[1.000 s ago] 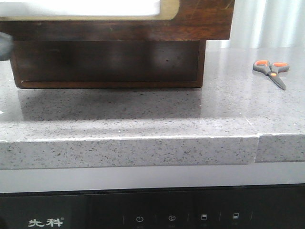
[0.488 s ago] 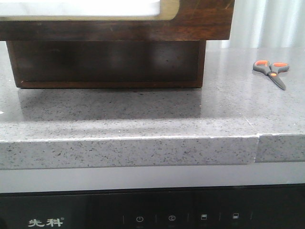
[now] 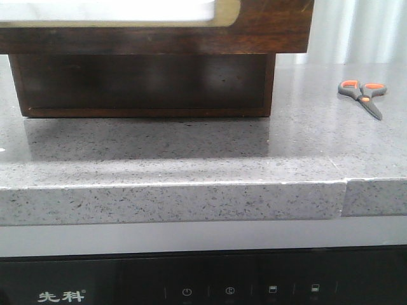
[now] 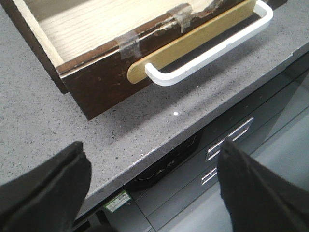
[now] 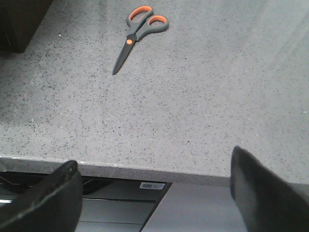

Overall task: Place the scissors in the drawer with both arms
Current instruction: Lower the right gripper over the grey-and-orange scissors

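Observation:
The scissors (image 3: 362,93) lie flat on the grey countertop at the right, handles with orange loops toward the back; they also show in the right wrist view (image 5: 137,34). The drawer (image 3: 270,32) stands pulled out from the wooden cabinet, its white handle at the top left of the front view. In the left wrist view the drawer (image 4: 96,84) is open and shows a pale wooden floor. My left gripper (image 4: 154,193) is open and empty over the counter's front edge, apart from the drawer front. My right gripper (image 5: 154,193) is open and empty, at the counter edge, well short of the scissors.
The cabinet's lower part (image 3: 146,82) stands on the speckled grey countertop (image 3: 191,159). A seam crosses the counter's front edge at the right (image 3: 344,190). Below the edge is a black appliance panel (image 3: 203,289) and grey drawer fronts (image 4: 231,140).
A blurred grey part of the left arm at the front view's left edge one second ago has gone out of that view. The scissors and drawer have not moved.

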You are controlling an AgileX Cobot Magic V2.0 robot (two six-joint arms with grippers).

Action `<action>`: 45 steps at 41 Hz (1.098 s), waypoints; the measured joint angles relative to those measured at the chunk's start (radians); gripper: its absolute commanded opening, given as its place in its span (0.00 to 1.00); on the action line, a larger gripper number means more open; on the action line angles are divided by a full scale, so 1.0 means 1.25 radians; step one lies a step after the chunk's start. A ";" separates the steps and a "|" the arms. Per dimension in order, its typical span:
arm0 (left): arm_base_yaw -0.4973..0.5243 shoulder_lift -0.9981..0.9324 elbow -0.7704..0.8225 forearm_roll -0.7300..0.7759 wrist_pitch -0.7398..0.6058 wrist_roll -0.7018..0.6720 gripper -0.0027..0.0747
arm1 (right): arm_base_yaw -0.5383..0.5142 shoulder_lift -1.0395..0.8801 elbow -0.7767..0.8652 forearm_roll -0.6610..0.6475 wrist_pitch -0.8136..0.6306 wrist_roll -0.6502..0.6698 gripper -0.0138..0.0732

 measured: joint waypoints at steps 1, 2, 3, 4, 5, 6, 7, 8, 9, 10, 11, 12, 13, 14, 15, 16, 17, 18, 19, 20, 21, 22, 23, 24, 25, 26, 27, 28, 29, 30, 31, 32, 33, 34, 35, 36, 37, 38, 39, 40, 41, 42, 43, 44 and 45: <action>-0.011 0.000 0.000 0.014 -0.010 -0.019 0.71 | 0.000 0.002 0.000 0.000 0.000 0.000 0.89; -0.023 0.000 0.000 0.023 -0.020 -0.040 0.71 | 0.000 0.004 0.000 0.000 0.000 0.000 0.89; -0.031 0.000 0.000 0.027 -0.029 -0.051 0.71 | 0.000 0.008 0.000 0.000 0.000 0.000 0.89; -0.037 0.000 0.000 0.030 -0.041 -0.060 0.70 | 0.000 0.012 0.000 0.000 0.000 0.008 0.89; -0.042 0.000 0.000 0.030 -0.051 -0.068 0.70 | 0.000 0.020 0.000 0.000 0.000 0.013 0.89; -0.046 0.000 0.000 0.030 -0.061 -0.073 0.69 | 0.000 0.028 0.000 0.000 0.000 0.018 0.89; -0.049 0.000 0.000 0.030 -0.069 -0.077 0.69 | 0.000 0.037 0.000 0.000 0.000 0.025 0.89; -0.050 0.000 0.000 0.030 -0.073 -0.078 0.69 | 0.000 0.052 0.000 0.000 -0.002 0.030 0.89; -0.052 0.000 0.000 0.030 -0.079 -0.080 0.69 | 0.000 0.065 0.000 0.000 -0.002 0.037 0.89; -0.052 0.000 0.000 0.030 -0.085 -0.081 0.69 | 0.000 0.078 0.000 0.000 -0.003 0.039 0.89; -0.052 0.000 0.000 0.030 -0.087 -0.083 0.68 | 0.000 0.099 0.000 0.000 -0.004 0.042 0.89; -0.052 0.000 0.000 0.030 -0.091 -0.085 0.68 | 0.000 0.116 0.000 0.000 -0.009 0.046 0.89; -0.052 0.000 0.000 0.030 -0.092 -0.085 0.67 | 0.000 0.141 -0.002 0.002 -0.010 0.046 0.89; -0.052 0.000 0.000 0.030 -0.092 -0.087 0.67 | 0.000 0.166 -0.007 0.004 -0.014 0.047 0.89; -0.052 0.000 0.000 0.030 -0.093 -0.087 0.66 | 0.000 0.179 -0.010 0.008 -0.016 0.047 0.89; -0.052 0.000 0.000 0.030 -0.093 -0.087 0.66 | 0.000 0.207 -0.018 0.013 -0.017 0.049 0.89; -0.052 0.000 0.000 0.030 -0.094 -0.087 0.65 | 0.000 0.235 -0.028 0.019 -0.017 0.049 0.89; -0.052 0.000 0.000 0.030 -0.094 -0.087 0.64 | 0.000 0.256 -0.037 0.024 -0.019 0.049 0.89; -0.052 0.000 0.000 0.030 -0.094 -0.087 0.64 | 0.000 0.278 -0.047 0.028 -0.021 0.049 0.89; -0.052 0.000 0.000 0.030 -0.094 -0.087 0.63 | 0.000 0.309 -0.062 0.032 -0.021 0.050 0.89; -0.052 0.000 0.000 0.030 -0.094 -0.087 0.62 | 0.000 0.332 -0.074 0.035 -0.023 0.050 0.89; -0.052 0.000 0.000 0.030 -0.094 -0.087 0.62 | 0.000 0.363 -0.091 0.036 -0.028 0.050 0.89; -0.052 0.000 0.000 0.030 -0.094 -0.087 0.61 | 0.000 0.387 -0.105 0.036 -0.034 0.050 0.89; -0.052 0.000 0.000 0.030 -0.094 -0.087 0.60 | 0.000 0.411 -0.118 0.038 -0.037 0.050 0.89; -0.052 0.000 0.000 0.030 -0.094 -0.087 0.60 | 0.001 0.444 -0.137 0.038 -0.043 0.050 0.89; -0.052 0.000 0.000 0.030 -0.094 -0.087 0.59 | 0.001 0.468 -0.151 0.038 -0.048 0.050 0.89; -0.052 0.000 0.000 0.030 -0.094 -0.087 0.59 | 0.001 0.500 -0.170 0.038 -0.050 0.050 0.89; -0.052 0.000 0.000 0.030 -0.094 -0.088 0.58 | 0.001 0.522 -0.185 0.038 -0.052 0.050 0.89; -0.052 0.000 0.000 0.030 -0.094 -0.088 0.57 | 0.001 0.545 -0.200 0.038 -0.054 0.050 0.89; -0.052 0.000 0.000 0.030 -0.094 -0.088 0.57 | 0.001 0.574 -0.220 0.039 -0.056 0.050 0.89; -0.052 0.000 0.000 0.030 -0.094 -0.088 0.56 | 0.001 0.595 -0.235 0.044 -0.056 0.050 0.89; -0.052 0.000 0.000 0.030 -0.094 -0.088 0.56 | 0.001 0.616 -0.250 0.046 -0.056 0.050 0.89; -0.052 0.000 0.000 0.030 -0.094 -0.088 0.55 | 0.001 0.644 -0.270 0.055 -0.056 0.050 0.89; -0.052 0.000 0.000 0.030 -0.094 -0.088 0.55 | 0.000 0.664 -0.285 0.065 -0.056 0.050 0.89; -0.052 0.000 0.000 0.030 -0.094 -0.088 0.54 | -0.004 0.691 -0.305 0.073 -0.056 0.050 0.89; -0.052 0.000 0.000 0.030 -0.094 -0.088 0.53 | -0.006 0.717 -0.325 0.084 -0.056 0.050 0.89; -0.052 0.000 0.000 0.030 -0.094 -0.088 0.53 | -0.010 0.730 -0.336 0.095 -0.056 0.050 0.89; -0.052 0.000 0.000 0.030 -0.094 -0.088 0.53 | -0.015 0.755 -0.356 0.100 -0.055 0.050 0.89; -0.052 0.000 0.000 0.030 -0.094 -0.088 0.52 | -0.017 0.780 -0.376 0.109 -0.052 0.050 0.89; -0.052 0.000 0.000 0.030 -0.094 -0.088 0.52 | -0.022 0.792 -0.387 0.112 -0.050 0.050 0.89; -0.052 0.000 0.000 0.030 -0.094 -0.088 0.51 | -0.027 0.815 -0.407 0.116 -0.047 0.051 0.89; -0.052 0.000 0.000 0.030 -0.094 -0.088 0.51 | -0.029 0.839 -0.427 0.118 -0.041 0.052 0.89; -0.052 0.000 0.000 0.030 -0.095 -0.088 0.50 | -0.033 0.850 -0.438 0.121 -0.037 0.052 0.89; -0.052 0.000 0.000 0.030 -0.095 -0.088 0.50 | -0.036 0.872 -0.458 0.122 -0.034 0.052 0.89; -0.052 0.000 0.000 0.030 -0.095 -0.088 0.51 | -0.037 0.894 -0.478 0.124 -0.029 0.052 0.89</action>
